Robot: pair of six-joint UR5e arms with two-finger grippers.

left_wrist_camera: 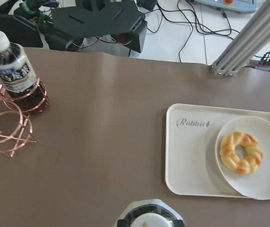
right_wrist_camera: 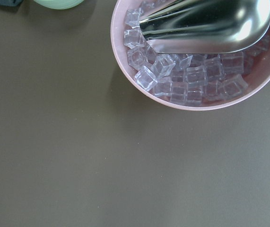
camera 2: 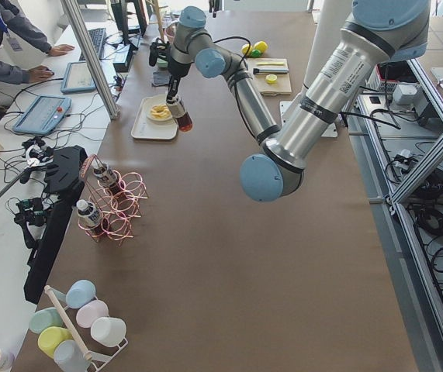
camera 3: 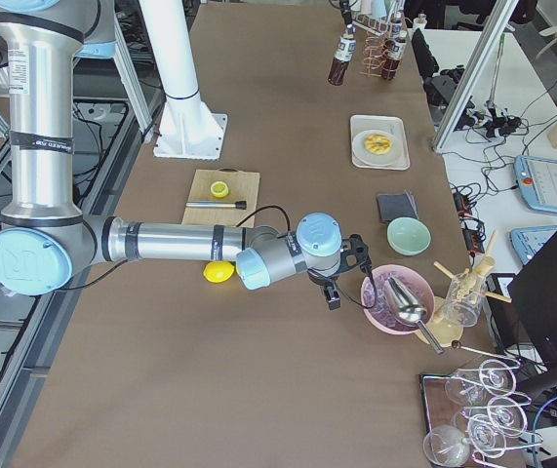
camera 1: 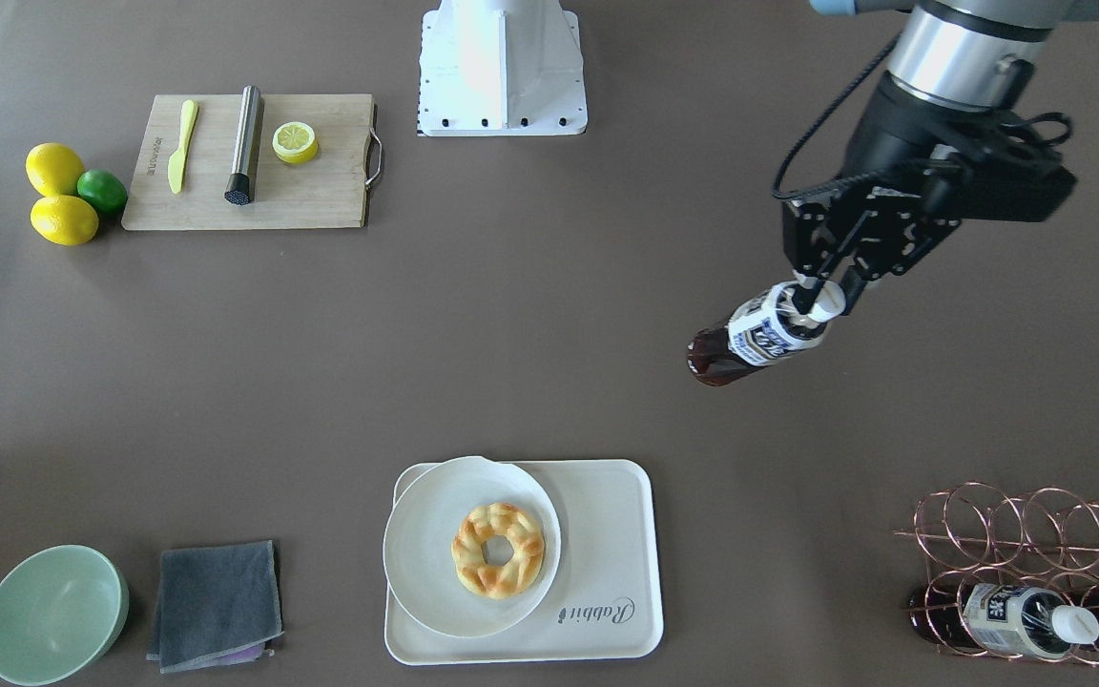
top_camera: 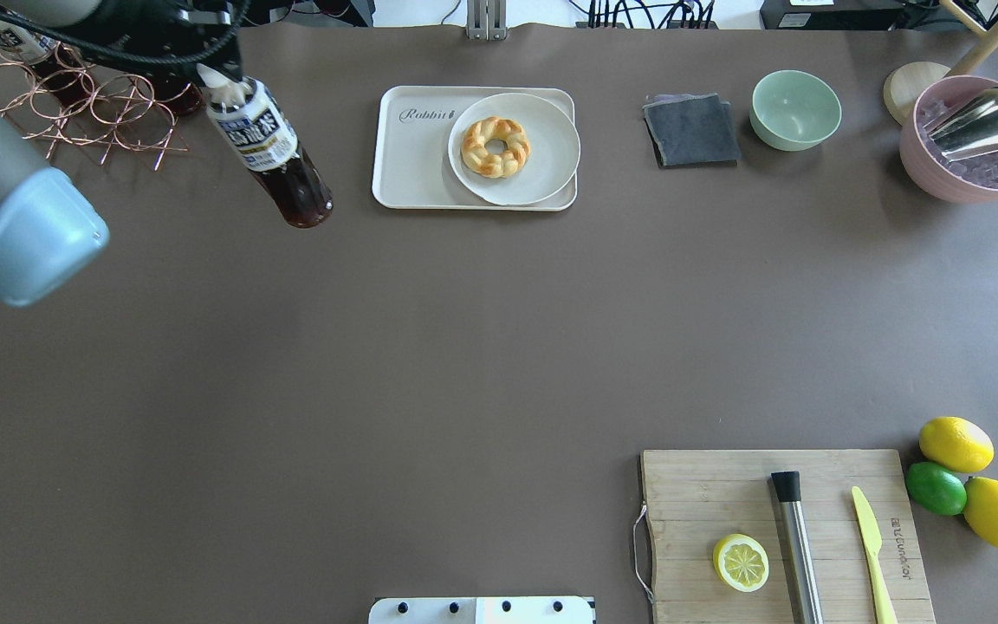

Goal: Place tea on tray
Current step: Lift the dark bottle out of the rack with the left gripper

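My left gripper (camera 1: 819, 298) is shut on the white cap of a tea bottle (camera 1: 757, 336) and holds it tilted above the table, between the copper rack and the tray. The bottle also shows in the overhead view (top_camera: 269, 154), to the left of the tray (top_camera: 412, 152). The cream tray (camera 1: 607, 596) carries a round white plate (camera 1: 425, 544) with a ring pastry (camera 1: 498, 551); its "Rabbit" side is bare. In the left wrist view the tray (left_wrist_camera: 191, 156) lies ahead to the right. My right gripper (camera 3: 335, 291) hangs by the pink ice bowl; I cannot tell whether it is open or shut.
A copper wire rack (camera 1: 1036, 534) with more tea bottles (camera 1: 1022, 618) stands at the table edge. A pink bowl of ice with a metal scoop (top_camera: 980, 130), a green bowl (top_camera: 795, 108), a grey cloth (top_camera: 691, 130), and a cutting board (top_camera: 780, 533) with lemons also stand about.
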